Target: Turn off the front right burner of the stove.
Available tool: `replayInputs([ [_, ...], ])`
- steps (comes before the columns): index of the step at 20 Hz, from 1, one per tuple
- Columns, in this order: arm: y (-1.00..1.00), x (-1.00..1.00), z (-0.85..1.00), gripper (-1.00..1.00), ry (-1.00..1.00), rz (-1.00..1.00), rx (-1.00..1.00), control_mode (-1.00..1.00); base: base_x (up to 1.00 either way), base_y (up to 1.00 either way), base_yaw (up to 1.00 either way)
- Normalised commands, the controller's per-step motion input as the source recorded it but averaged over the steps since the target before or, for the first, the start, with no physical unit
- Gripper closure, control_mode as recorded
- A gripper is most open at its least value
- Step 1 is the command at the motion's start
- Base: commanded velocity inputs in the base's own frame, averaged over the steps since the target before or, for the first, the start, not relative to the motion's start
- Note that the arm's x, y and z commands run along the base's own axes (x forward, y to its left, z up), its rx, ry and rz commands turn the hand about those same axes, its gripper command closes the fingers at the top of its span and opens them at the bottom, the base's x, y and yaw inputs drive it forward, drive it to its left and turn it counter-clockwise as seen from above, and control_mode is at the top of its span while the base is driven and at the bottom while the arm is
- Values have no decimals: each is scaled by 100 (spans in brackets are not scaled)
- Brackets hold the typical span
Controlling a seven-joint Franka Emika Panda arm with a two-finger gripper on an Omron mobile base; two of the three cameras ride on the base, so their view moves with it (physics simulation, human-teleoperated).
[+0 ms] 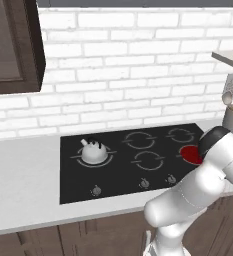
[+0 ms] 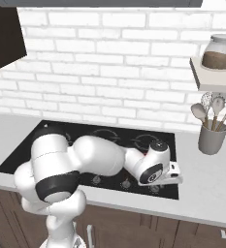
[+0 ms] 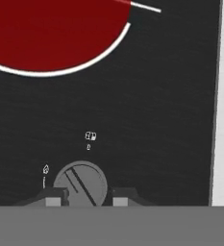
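The tabletop (image 1: 23,175) is the widest thing here, a pale slab under the white brick wall, and the stove (image 1: 118,165) is let into it; everything below is placed from the stove. Beyond the stove's right edge stands a grey utensil holder (image 2: 212,138), with a jar (image 2: 217,51) on a shelf above it. On the stove's left rear zone sits a kettle (image 1: 93,149). The front right burner (image 3: 51,33) lies at the stove's front right, glowing solid red, so it is still on. Just in front of that burner, in the stove's knob row, is the rightmost knob (image 3: 80,185).

The hand (image 3: 89,198) hangs low over the stove's front right corner, its fingers (image 3: 53,198) parted and flanking that knob on either side, gripping nothing yet.

The step in hand looks like settling onto the knob before the turn. The next move likely calls for closing squarely on the knob's sides, then rotating the wrist until the red goes out.
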Motion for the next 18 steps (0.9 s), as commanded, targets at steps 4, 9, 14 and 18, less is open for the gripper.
replayInputs([
  [4, -12, 0, 0, 100, 0, -37, 10, -100, 0, 0, 0],
  [9, -7, 0, 0, 100, 0, -49, 13, -100, 0, 0, 0],
  [14, -13, 0, 0, 100, 0, -57, 12, -100, 0, 0, 0],
  [18, -18, 4, 0, 100, 0, -65, 8, -100, 0, 0, 0],
])
